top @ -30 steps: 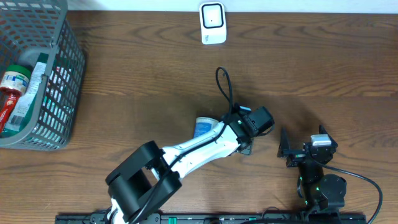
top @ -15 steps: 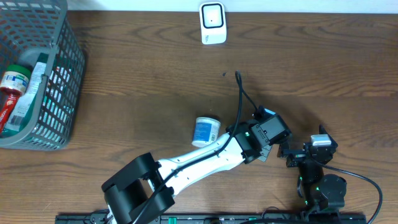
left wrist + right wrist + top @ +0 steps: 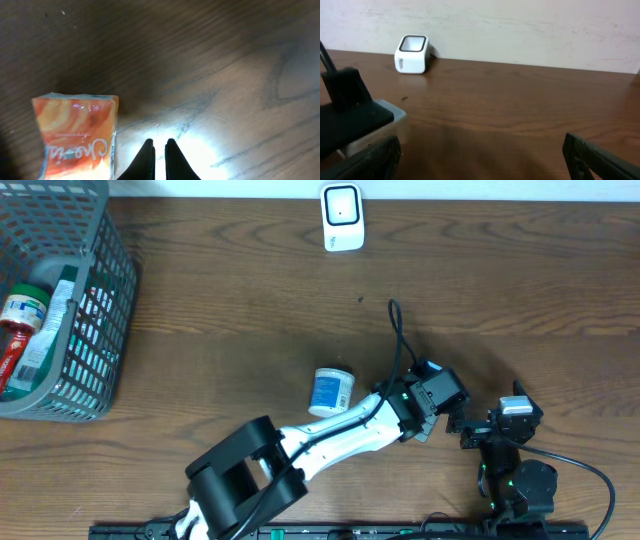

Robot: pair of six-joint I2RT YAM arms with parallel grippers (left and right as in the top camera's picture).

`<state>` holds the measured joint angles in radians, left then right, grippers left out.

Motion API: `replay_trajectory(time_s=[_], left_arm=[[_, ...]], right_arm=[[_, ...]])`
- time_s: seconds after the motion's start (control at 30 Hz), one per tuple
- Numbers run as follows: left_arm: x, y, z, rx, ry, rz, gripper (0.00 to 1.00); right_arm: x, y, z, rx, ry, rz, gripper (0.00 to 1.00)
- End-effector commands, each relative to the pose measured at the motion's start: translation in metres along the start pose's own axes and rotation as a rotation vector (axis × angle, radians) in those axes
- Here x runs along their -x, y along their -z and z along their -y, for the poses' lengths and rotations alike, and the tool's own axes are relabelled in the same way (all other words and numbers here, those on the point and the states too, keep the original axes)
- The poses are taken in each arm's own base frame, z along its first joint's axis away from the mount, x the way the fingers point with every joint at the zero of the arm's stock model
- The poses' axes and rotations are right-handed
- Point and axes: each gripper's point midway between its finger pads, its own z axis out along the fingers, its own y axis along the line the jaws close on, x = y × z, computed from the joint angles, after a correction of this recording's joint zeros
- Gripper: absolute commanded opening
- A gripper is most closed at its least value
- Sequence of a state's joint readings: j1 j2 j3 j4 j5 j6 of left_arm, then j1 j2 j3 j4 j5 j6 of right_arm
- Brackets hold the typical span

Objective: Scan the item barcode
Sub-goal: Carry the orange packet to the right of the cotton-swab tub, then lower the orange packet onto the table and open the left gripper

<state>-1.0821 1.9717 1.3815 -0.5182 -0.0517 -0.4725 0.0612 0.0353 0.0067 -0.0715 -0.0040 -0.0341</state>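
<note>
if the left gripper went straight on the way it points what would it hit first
Probably the bare brown wooden table ahead of the shut left gripper, though depth is unclear; the orange plastic packet lies off to one side of that line.

This looks like a mock shop checkout on a robotics test bench. A grey mesh shopping basket (image 3: pixel 95 330) of packaged groceries (image 3: pixel 25 330) sits at one end of a wood-grain table (image 3: pixel 520 290), and a small white barcode scanner (image 3: pixel 342 218) stands at the far edge. A white robot arm (image 3: pixel 330 425), a black robot arm (image 3: pixel 515 480) and the bare pale wall (image 3: pixel 520 25) suggest a lab, not a store.
</note>
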Motion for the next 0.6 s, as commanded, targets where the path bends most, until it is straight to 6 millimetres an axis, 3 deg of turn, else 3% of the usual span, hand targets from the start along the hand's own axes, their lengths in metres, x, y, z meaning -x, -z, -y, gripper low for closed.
replay_trajectory(time_s=[0.0,0.57], left_arm=[[-0.006,-0.02,-0.003,0.022,-0.061,-0.033,0.08],[-0.019,-0.031,-0.02,0.081,-0.1,-0.049,0.08]], right_arm=[[-0.001,0.0,0.002,-0.007,0.007,-0.004,0.99],[-0.001,0.0,0.002,-0.007,0.007,-0.004,0.99]])
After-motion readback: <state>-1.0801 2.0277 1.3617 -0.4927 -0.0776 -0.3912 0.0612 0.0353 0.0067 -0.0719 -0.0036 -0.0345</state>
